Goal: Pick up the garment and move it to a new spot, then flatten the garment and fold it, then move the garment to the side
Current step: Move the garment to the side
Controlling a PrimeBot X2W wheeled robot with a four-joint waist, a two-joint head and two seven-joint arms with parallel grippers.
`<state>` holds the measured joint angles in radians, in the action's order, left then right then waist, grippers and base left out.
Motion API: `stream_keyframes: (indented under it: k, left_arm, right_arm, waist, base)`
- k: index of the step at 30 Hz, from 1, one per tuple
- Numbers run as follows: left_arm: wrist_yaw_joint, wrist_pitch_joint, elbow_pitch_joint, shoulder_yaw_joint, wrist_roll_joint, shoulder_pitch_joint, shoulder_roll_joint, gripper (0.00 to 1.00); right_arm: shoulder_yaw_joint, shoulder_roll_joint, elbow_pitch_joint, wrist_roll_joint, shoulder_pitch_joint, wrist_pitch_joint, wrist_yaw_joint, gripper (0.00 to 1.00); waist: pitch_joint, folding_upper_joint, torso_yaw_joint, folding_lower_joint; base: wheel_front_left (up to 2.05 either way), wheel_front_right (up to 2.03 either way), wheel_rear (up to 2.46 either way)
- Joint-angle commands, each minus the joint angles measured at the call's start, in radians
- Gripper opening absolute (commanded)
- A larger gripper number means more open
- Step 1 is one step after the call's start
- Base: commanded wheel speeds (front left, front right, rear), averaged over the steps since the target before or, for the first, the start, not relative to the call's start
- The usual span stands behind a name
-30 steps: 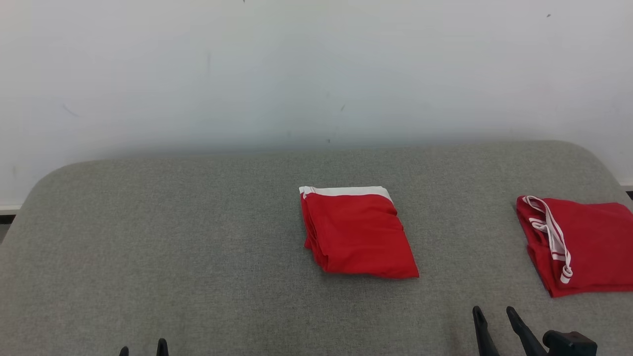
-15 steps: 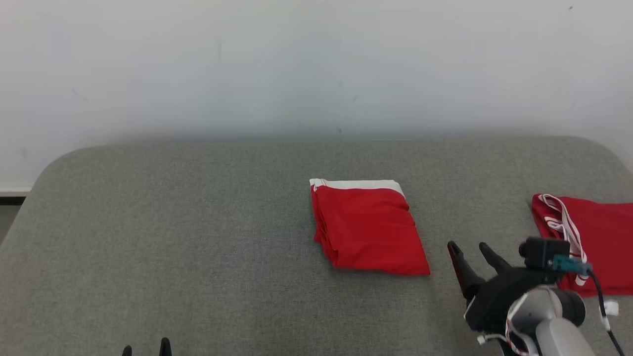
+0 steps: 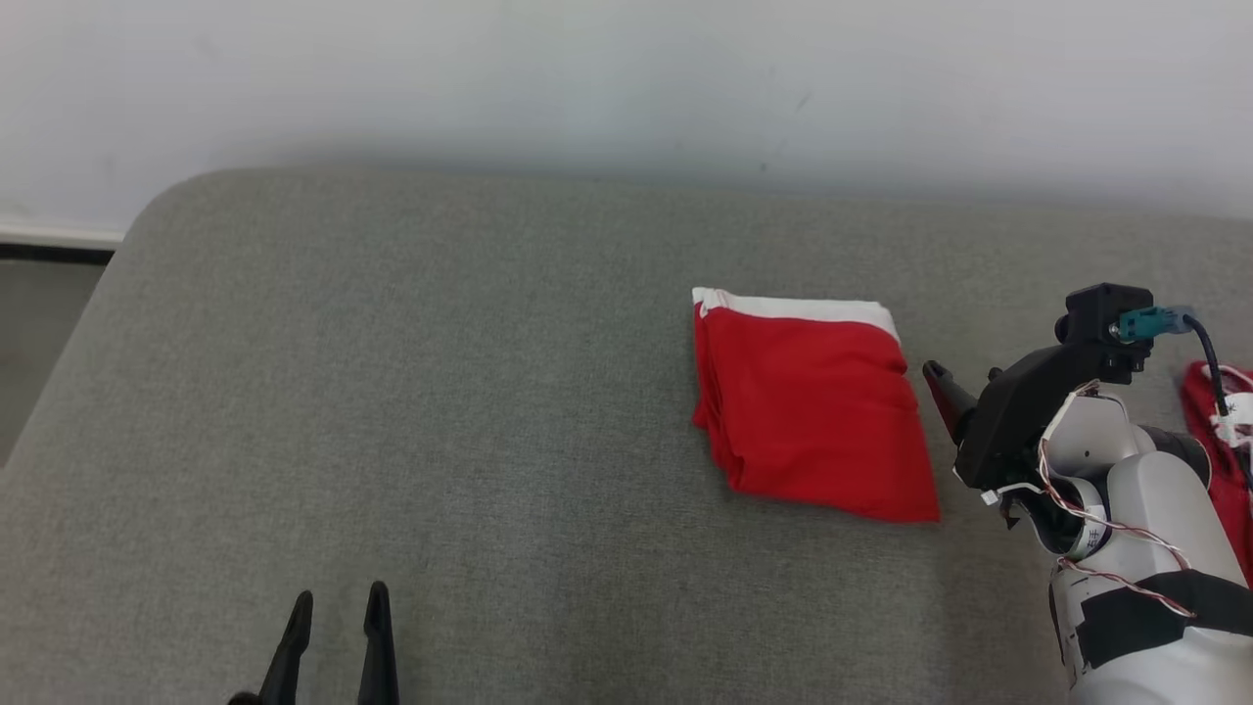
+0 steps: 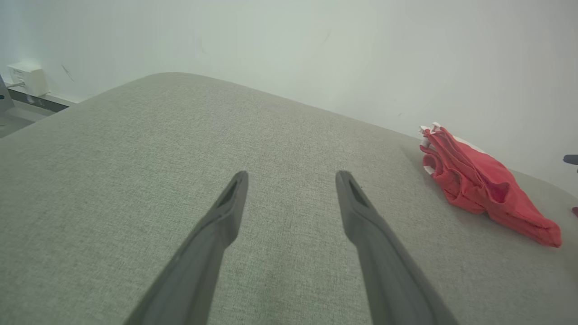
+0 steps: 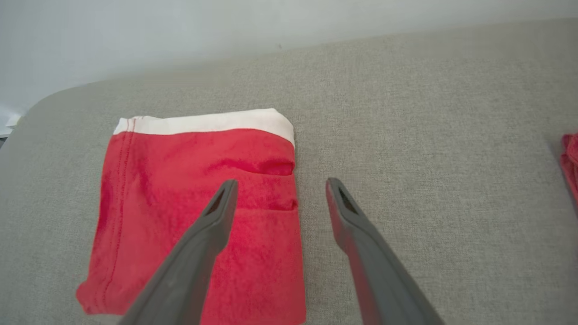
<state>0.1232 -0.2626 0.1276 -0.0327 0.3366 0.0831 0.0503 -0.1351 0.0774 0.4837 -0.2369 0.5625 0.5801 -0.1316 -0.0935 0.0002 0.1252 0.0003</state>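
The folded garment (image 3: 808, 401), red with a white band along its far edge, lay on the grey padded surface (image 3: 440, 392), to the right of the middle and away from all its edges. Behind the surface stood a white wall (image 3: 587, 69). A second red garment (image 5: 570, 160) with white trim lay well apart at the far right, partly hidden behind the right arm in the head view. A teal plug (image 3: 1155, 320) with a dark cable sat on top of that arm's wrist. In the left wrist view a small white box (image 4: 27, 77) was fixed low on the wall, beyond the surface's corner.

The right gripper (image 5: 281, 183) was just beside the right edge of the folded garment. Its jaws were spread wide and gripped nothing: one finger was over the red cloth and the other over the bare surface. Whether the tips touched the cloth I cannot tell. Nothing stood between this gripper and the garment.

The left gripper (image 4: 292, 174) was also spread wide and empty, over bare surface near the front, well apart from both garments.

By count there were two red garments, two grippers with two dark fingers each, and one white box.
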Motion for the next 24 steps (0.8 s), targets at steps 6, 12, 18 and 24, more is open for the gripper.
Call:
stream_keyframes:
  k: [6, 12, 18, 24]
  left_arm:
    - [0.001, -0.003, -0.010, -0.015, 0.010, -0.050, 0.000, 1.00]
    - [-0.001, -0.003, -0.013, -0.030, 0.017, -0.076, 0.000, 1.00]
    - [-0.004, -0.003, -0.009, -0.036, 0.022, -0.085, 0.000, 1.00]
    - [-0.007, -0.003, -0.005, -0.026, 0.017, -0.082, 0.000, 1.00]
  right_arm:
    - [-0.055, -0.010, 0.033, 0.073, 0.030, 0.028, 0.002, 1.00]
    - [-0.084, -0.018, 0.068, 0.107, 0.037, 0.028, 0.002, 1.00]
    - [-0.084, -0.028, 0.132, 0.130, 0.028, 0.039, 0.002, 1.00]
    - [-0.029, -0.039, 0.167, 0.131, 0.018, 0.074, 0.000, 0.00]
  waist:
    - [-0.118, -0.0002, 0.096, -0.0003]
    - [-0.159, -0.0002, 0.116, -0.0003]
    - [-0.180, -0.0002, 0.120, -0.0003]
    - [-0.168, -0.0002, 0.101, -0.0003]
  base:
    - [0.00, 0.00, 0.00]
    - [0.00, 0.00, 0.00]
    - [0.00, 0.00, 0.00]
    - [0.00, 0.00, 0.00]
